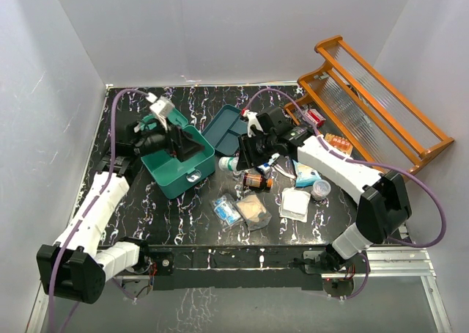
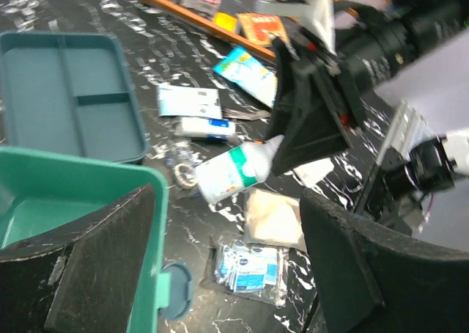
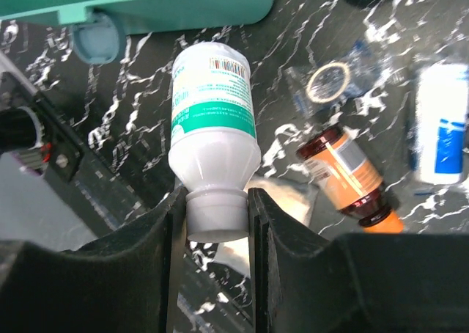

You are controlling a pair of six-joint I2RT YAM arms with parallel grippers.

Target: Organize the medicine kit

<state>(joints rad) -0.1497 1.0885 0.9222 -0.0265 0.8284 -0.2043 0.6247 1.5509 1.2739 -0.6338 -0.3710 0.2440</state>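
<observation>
Right jaws are partly closed, pinching the cap end of the white bottle point(image 3: 212, 120). The pads sit on either side of the cap and the green-label body sticks out ahead of them. The bottle is already lifted off the surface point(image 1: 183, 223).

Left jaws are wide open with nothing in them. They're over the medicine kit point(image 1: 192, 174), with one finger above the inside and the other outside its wall. I can't tell if they touch it.

The kit is open at left-centre of the surface. Its latch side faces the clutter and the bottle is just beside it. The dark divided tray point(image 2: 66, 91) is behind the kit.

Step as I read it: get this bottle into the kit.

- **Grip:** I only have the cap, so the body will likely droop or swing. I should move slowly, squeeze firmly and tip the wrist so the body hangs down rather than levering out.
- **Stay high:** I keep the bottle up while moving sideways. The amber bottle point(image 3: 352, 175) is close on one side and the tape ring in its bag point(image 3: 327, 81) is near, so any dip would knock them.
- **Entry:** I need to clear the kit's rim and latch, come in from above and set the bottle low before letting go.
- **Main risk:** my left arm is sitting over the drop spot. It should either brace the kit wall or back off so the arms don't clash.
</observation>
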